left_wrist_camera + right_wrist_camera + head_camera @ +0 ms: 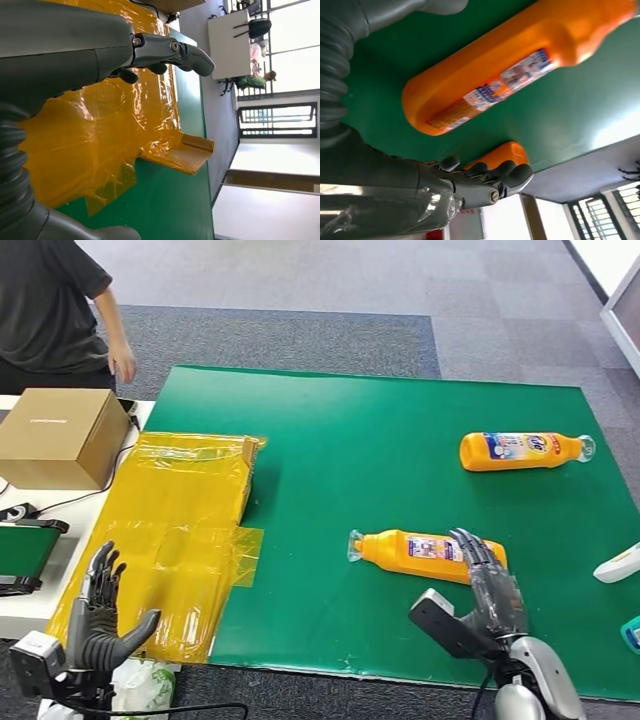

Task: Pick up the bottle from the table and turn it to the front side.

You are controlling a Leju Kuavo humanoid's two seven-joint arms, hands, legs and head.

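Note:
An orange bottle lies on its side on the green mat, cap pointing left and label up. My right hand hovers at its base end, fingers stretched over the bottle and thumb splayed on the near side, gripping nothing. In the right wrist view the bottle lies between the thumb and the fingers of my right hand. A second orange bottle lies farther back on the right. My left hand is raised and open at the table's front left; its fingers hang over yellow film.
A flat package wrapped in yellow film covers the mat's left end. A cardboard box and a dark device sit on the white table to the left. A person stands at the back left. White and teal objects lie at the right edge.

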